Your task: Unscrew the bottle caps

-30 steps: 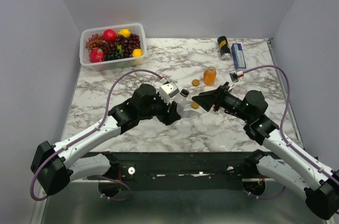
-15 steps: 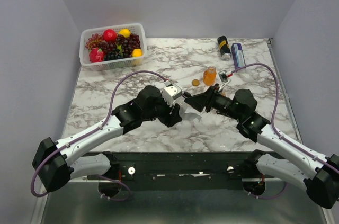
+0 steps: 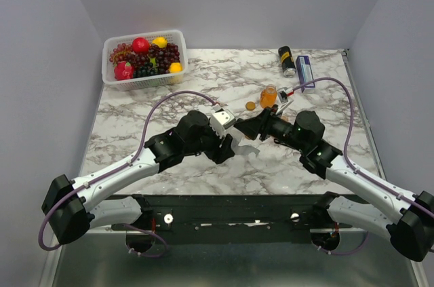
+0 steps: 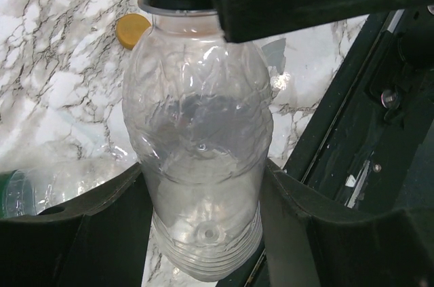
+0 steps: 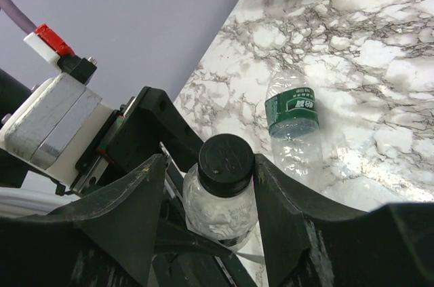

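Left gripper (image 3: 229,143) is closed part-way on the clear bottle (image 4: 200,165), with both fingers pressed against its lower body. The bottle is thin crinkled plastic, see-through, with a ribbed base and a dark neck ring. It is held up off the marble table (image 3: 169,90), around the middle of the surface, nearer the near edge. Its black cap (image 5: 227,156) is on: round, flat-topped, matte. Right gripper (image 3: 254,126) brackets that cap with 1 finger on each side; cannot tell if it is actually clamped.

A 2nd clear bottle (image 5: 293,124) with a green label lies on its side on the surface just beside the grippers. 2 loose orange caps (image 4: 132,27) sit on the marble. The orange-juice bottle (image 3: 269,97) stands uncapped toward the far-right corner.
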Available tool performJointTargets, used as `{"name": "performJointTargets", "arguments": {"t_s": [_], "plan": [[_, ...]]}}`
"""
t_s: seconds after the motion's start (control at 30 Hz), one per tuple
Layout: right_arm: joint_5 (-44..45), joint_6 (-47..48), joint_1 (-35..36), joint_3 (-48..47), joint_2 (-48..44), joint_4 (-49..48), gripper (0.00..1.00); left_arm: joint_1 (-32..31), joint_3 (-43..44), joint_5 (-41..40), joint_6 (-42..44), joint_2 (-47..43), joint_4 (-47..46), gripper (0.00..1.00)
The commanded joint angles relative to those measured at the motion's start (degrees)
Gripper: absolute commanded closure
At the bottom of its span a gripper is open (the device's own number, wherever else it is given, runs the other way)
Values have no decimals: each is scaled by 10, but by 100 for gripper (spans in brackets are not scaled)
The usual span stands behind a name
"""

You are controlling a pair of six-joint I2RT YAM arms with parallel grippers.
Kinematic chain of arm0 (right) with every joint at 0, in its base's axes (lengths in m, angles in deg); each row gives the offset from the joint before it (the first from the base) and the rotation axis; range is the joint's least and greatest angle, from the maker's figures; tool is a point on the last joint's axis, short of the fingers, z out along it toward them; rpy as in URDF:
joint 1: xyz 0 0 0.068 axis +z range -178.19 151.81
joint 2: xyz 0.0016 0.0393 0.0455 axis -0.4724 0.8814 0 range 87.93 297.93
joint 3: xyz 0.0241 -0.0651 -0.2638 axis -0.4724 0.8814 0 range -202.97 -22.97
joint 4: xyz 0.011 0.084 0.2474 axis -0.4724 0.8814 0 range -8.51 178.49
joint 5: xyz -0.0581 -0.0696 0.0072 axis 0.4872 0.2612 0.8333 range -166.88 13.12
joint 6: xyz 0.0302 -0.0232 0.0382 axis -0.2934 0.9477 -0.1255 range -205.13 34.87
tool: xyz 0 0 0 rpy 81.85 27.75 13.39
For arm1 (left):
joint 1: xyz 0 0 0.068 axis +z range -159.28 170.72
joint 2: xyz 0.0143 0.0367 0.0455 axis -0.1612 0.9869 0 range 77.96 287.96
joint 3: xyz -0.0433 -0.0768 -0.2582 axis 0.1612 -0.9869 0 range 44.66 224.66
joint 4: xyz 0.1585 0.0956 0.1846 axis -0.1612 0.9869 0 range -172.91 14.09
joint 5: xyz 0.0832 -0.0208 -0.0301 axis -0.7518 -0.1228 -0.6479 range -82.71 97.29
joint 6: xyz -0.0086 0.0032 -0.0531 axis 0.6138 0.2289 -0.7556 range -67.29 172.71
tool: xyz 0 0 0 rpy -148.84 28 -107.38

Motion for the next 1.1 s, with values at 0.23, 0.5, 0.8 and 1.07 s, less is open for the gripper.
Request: {"name": "performJointTargets", "arguments": {"t_s": [0.23,0.5,0.8,1.07], "plan": [[8,12,17,-34,18,-15,40,-7,18,-12,9,11,11,68],[5,11,25,-42,39,-26,40,-9,17,-10,11,11,12,68],[19,26,27,-43,43,-16,63,-10,15,3,13,7,8,68],[-111,82,-20,-40,39,-41,72,-1,3,152,18,-3,-31,67]]}}
